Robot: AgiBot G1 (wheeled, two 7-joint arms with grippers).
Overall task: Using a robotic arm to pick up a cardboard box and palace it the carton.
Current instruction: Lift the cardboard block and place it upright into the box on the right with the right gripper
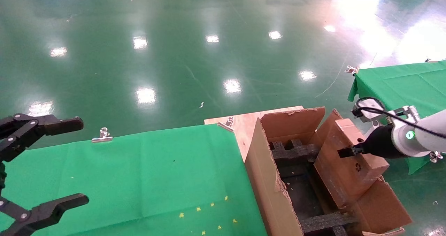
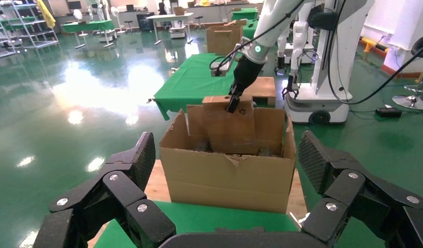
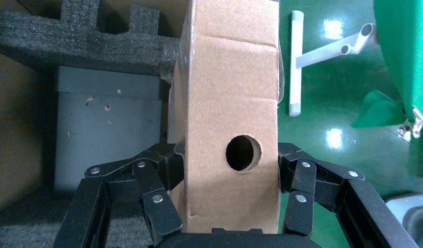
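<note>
The carton point(image 1: 270, 180) stands at the right end of the green table point(image 1: 139, 173), flaps point(image 1: 292, 119) up, with black foam point(image 1: 294, 151) at its near and far ends and a dark open well between them. It is the largest thing in play, and the move ahead turns on how the box sits over that well.

The box point(image 1: 352, 159) is next in size. It hangs tilted over the carton's right side, its lower end already below the rim and leaning against the right wall, its upper end raised and tipped outward to the right. Its long axis runs roughly along the carton's length, so it should fit the well once brought level. The well lies down and to the robot's left of the box.

The right gripper point(image 1: 343, 153) has the box clamped across its narrow width, fingers point(image 3: 157, 199) pressed on both side faces beside the round hole point(image 3: 243, 153). It is the arm at work, right at the carton.

The left gripper point(image 1: 52, 166) hangs wide open and holds nothing, over the table's left end, well apart from the carton.

In my judgement the box needs to shift left and its raised end drop before release, or it may wedge on the wall.
</note>
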